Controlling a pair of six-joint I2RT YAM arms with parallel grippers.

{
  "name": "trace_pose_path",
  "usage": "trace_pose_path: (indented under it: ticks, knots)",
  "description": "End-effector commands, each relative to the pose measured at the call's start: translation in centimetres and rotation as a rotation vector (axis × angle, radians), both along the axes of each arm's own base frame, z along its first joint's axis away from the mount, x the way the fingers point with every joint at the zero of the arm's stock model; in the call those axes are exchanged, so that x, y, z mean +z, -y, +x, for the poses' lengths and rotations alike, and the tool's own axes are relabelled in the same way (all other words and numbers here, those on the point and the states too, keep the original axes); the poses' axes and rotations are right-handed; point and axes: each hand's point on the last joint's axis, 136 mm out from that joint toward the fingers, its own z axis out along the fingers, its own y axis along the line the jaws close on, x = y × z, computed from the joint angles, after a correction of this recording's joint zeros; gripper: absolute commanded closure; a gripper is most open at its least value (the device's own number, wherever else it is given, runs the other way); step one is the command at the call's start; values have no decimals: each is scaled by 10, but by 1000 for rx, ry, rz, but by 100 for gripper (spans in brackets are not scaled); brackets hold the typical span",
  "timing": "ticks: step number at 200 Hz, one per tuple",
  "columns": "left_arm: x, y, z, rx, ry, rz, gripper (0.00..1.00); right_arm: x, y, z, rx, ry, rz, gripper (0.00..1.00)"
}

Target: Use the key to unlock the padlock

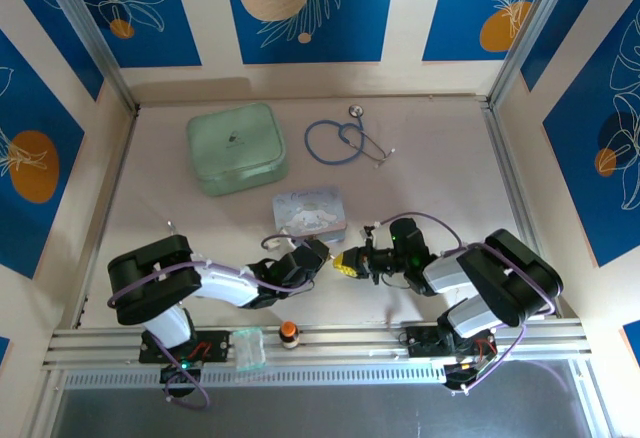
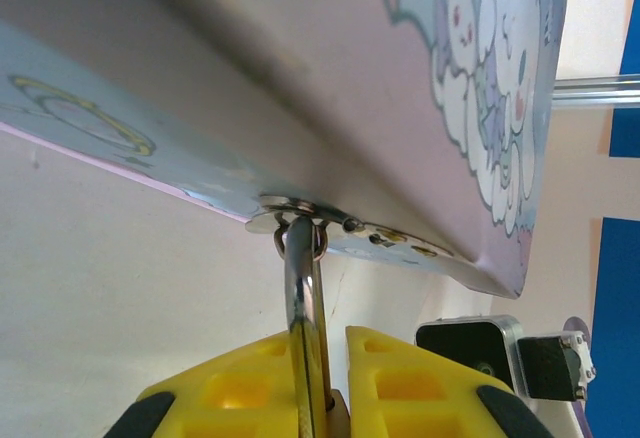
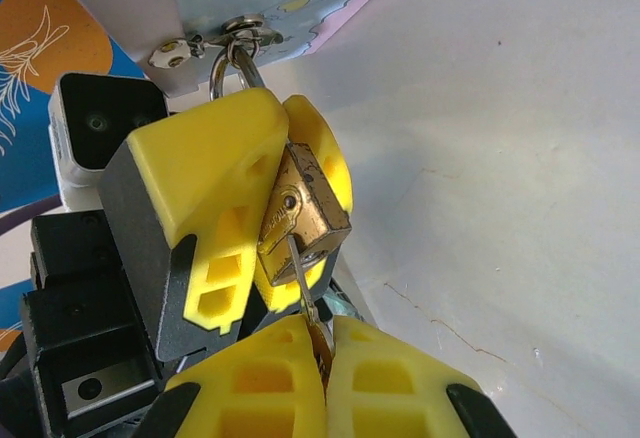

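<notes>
Seating the key (image 3: 298, 270) in the padlock (image 3: 306, 208) is, by judgement, the step in hand; the lock is not yet released.

Top external view.
- Left claw (image 1: 318, 256) and right claw (image 1: 347, 264) meet tip to tip just beside the near side of the pale blue tin (image 1: 310, 213).
- Lock and key are too small to tell apart here.
- Also on the table: green lidded box (image 1: 237, 148) and blue stethoscope (image 1: 345, 141), both well apart from the work.
- An orange-capped bottle (image 1: 289, 333) stands at the near rail.

Left wrist view.
- Left claw is clamped tight on the padlock.
- The silver shackle (image 2: 298, 298) rises from between the yellow fingers (image 2: 240, 398) and passes through the hasp ring (image 2: 300, 226) on the tin's edge.
- A sliver of brass shows between the pads.

Right wrist view.
- Right claw is closed on the key's head, pinched between its two pads.
- The thin blade runs up from the fingertips to the keyhole in the underside of the brass body. How deep it sits cannot be told.
- The padlock hangs tilted from the hasp, held at its sides by the left claw, just above the right claw's tips.

Next move, judged.
- Press the key fully home if it is short.
- Roll the right wrist about the blade's axis while the left claw keeps the body from turning.
- Draw the body off the shackle.
- Hazard: the slim key slipping in the pads.
</notes>
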Motion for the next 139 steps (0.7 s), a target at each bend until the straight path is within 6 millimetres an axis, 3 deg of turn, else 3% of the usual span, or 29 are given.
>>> trace_pose_path:
  ticks: [1, 93, 139]
  knots:
    - [12, 11, 2, 19, -19, -125, 99, -3, 0, -10, 26, -22, -3, 100]
    - [10, 11, 2, 31, -26, -140, 99, 1, 9, -14, 1, -14, -28, 100]
    - [12, 15, 1, 16, -30, -160, 100, 12, 1, -7, 29, 9, -8, 100]
